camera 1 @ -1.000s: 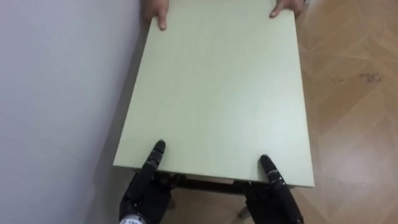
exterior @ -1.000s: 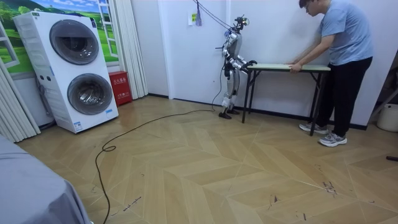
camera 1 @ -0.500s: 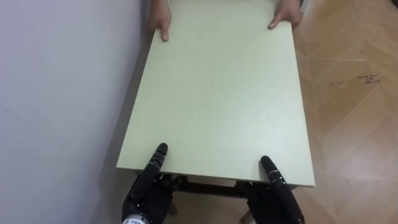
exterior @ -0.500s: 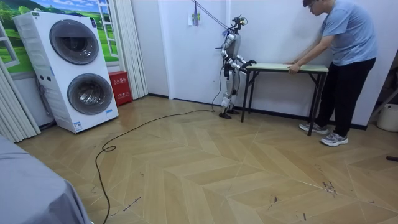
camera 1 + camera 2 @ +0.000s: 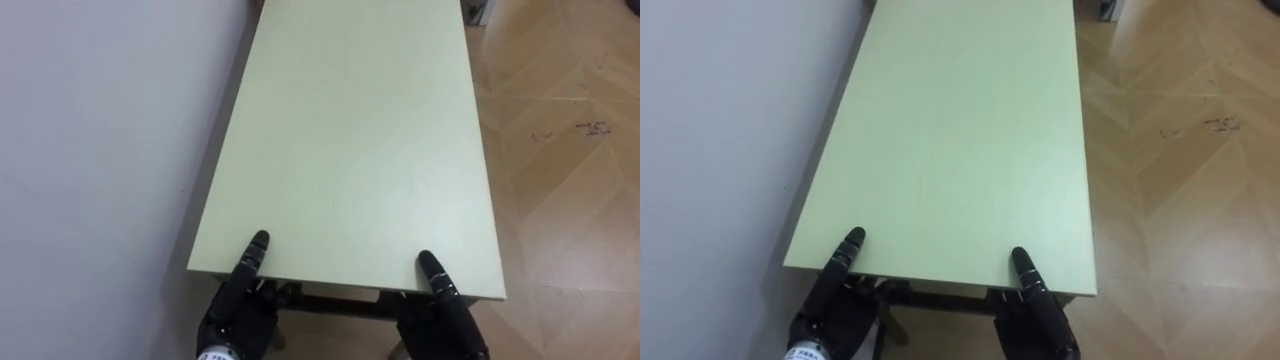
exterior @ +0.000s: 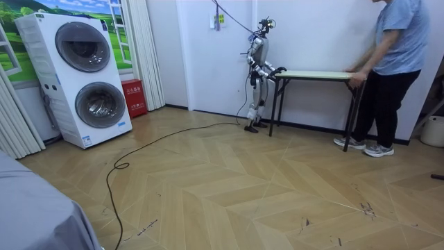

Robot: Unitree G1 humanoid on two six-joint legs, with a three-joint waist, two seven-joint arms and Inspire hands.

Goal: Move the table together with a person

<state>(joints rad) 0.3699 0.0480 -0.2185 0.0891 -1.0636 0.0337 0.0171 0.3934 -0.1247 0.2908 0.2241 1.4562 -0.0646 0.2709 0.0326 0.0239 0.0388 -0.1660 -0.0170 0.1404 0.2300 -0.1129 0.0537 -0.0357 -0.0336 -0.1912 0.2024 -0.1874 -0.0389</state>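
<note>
Light-green table [image 5: 350, 140] runs along the wall [image 5: 90, 150] on its left. Left hand [image 5: 235, 310] and right hand [image 5: 442, 310] each clamp the near edge, thumb on top, fingers tucked under, likely for lifting. Person [image 6: 397, 55] grips the far end, so the 2 share the load.

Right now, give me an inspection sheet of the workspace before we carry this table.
Surface: pale green table, nothing on it.
Job's things: the table, its far end held by the person.
Clutter: nothing seen.
Hands: left hand and right hand, a thumb of each on the near edge.
Cables: nothing seen besides the robot's own.
Surroundings: white wall along the table's left, wood floor on its right, stacked washing machines across the room.
</note>
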